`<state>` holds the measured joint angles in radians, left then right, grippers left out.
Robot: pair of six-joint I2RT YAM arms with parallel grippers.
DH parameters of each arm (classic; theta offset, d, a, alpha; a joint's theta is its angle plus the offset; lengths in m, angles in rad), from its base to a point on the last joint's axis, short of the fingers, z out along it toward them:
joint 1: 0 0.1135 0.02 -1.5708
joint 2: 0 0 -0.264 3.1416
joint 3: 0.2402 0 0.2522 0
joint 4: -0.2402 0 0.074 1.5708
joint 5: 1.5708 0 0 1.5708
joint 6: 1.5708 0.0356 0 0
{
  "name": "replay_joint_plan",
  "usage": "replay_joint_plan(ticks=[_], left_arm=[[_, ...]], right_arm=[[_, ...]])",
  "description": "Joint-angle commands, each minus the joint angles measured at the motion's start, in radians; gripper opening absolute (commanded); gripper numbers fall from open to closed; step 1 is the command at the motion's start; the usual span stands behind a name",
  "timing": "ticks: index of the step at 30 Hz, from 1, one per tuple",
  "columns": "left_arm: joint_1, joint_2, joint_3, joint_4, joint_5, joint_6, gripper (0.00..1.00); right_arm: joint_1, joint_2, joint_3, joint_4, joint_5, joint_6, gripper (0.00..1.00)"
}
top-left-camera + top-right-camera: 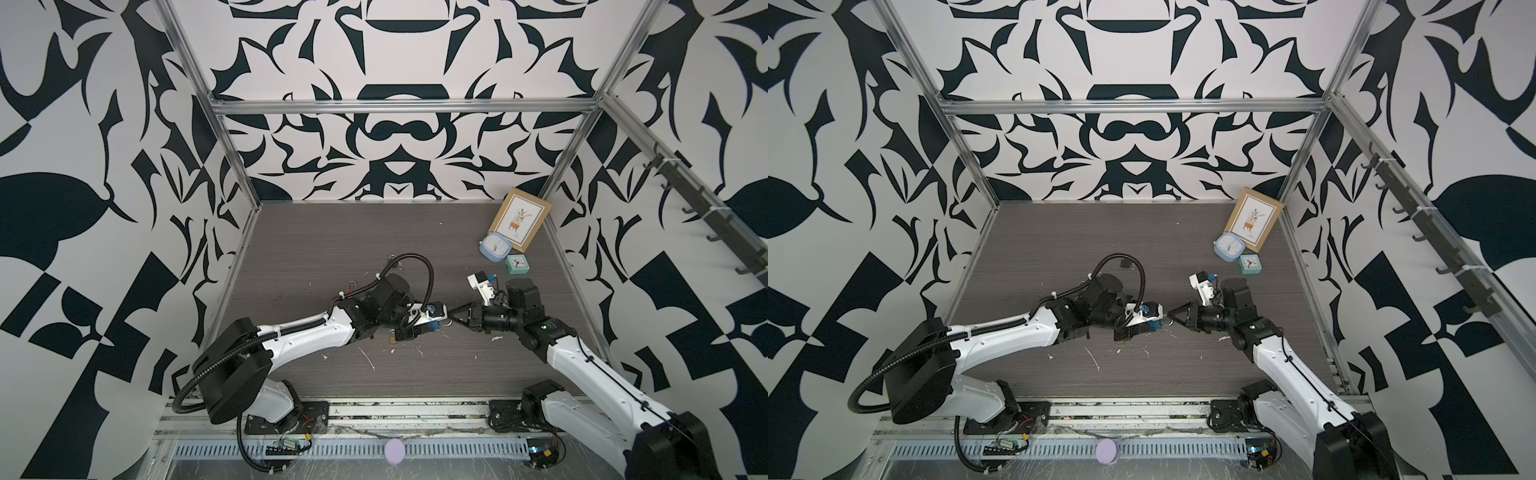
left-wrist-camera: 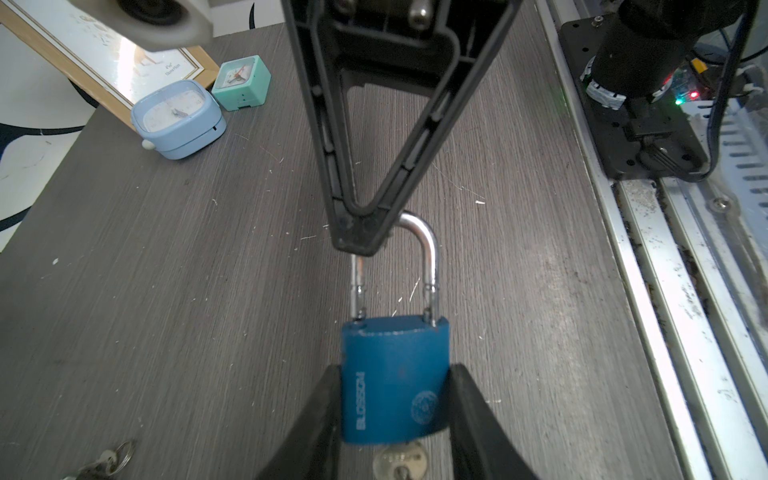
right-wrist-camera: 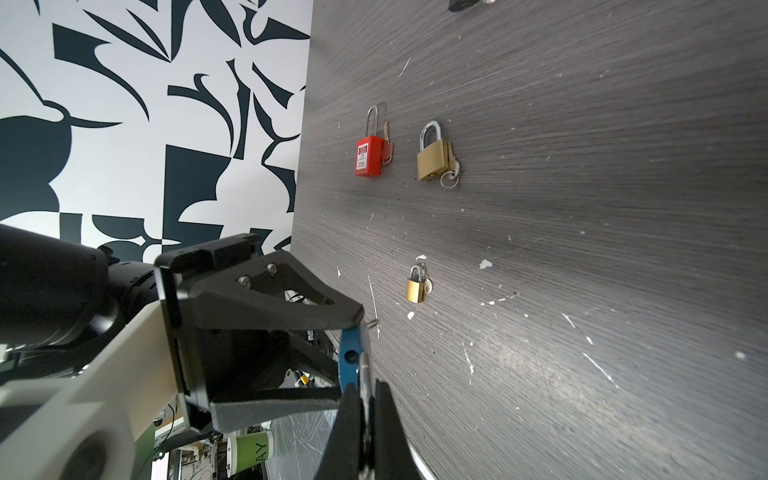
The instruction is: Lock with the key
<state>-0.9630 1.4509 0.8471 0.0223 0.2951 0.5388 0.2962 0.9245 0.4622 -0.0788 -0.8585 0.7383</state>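
Note:
A blue padlock point(image 2: 395, 374) is held well above the table, and my left gripper point(image 2: 395, 372) is shut on the sides of its body. A silver key point(image 2: 399, 461) sticks out of the lock's underside. The steel shackle point(image 2: 430, 249) stands raised out of the body. My right gripper point(image 3: 365, 390) is shut on the top of that shackle, its narrow tip point(image 2: 359, 237) meeting it from the opposite side. In both top views the two grippers meet tip to tip mid-table, at the padlock point(image 1: 434, 323) point(image 1: 1154, 323).
A red padlock point(image 3: 369, 156), a brass padlock point(image 3: 432, 160) and a small brass padlock point(image 3: 414, 286) lie on the table, each with a key. Two small clocks point(image 1: 494, 247) point(image 1: 517, 264) and a framed picture point(image 1: 519, 218) stand at the back right. Loose keys on a ring point(image 2: 108, 461) lie nearby.

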Motion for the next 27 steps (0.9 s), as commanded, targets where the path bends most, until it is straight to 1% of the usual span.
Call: replay_joint_plan(ticks=[1,13,20,27], left_arm=[[0.001,0.015,0.041,0.028,0.03,-0.011,0.0],[0.013,0.039,0.05,0.083,0.03,-0.067,0.0],[0.02,0.033,0.047,0.126,0.023,-0.076,0.0],[0.023,0.034,0.059,0.185,0.019,-0.079,0.0]], right_arm=[[0.006,-0.009,-0.007,0.059,-0.019,0.005,0.0],[0.077,0.004,-0.017,0.095,-0.022,0.005,0.0],[0.104,0.028,-0.028,0.113,0.002,0.02,0.0],[0.155,0.061,-0.05,0.139,0.032,0.035,0.0]])
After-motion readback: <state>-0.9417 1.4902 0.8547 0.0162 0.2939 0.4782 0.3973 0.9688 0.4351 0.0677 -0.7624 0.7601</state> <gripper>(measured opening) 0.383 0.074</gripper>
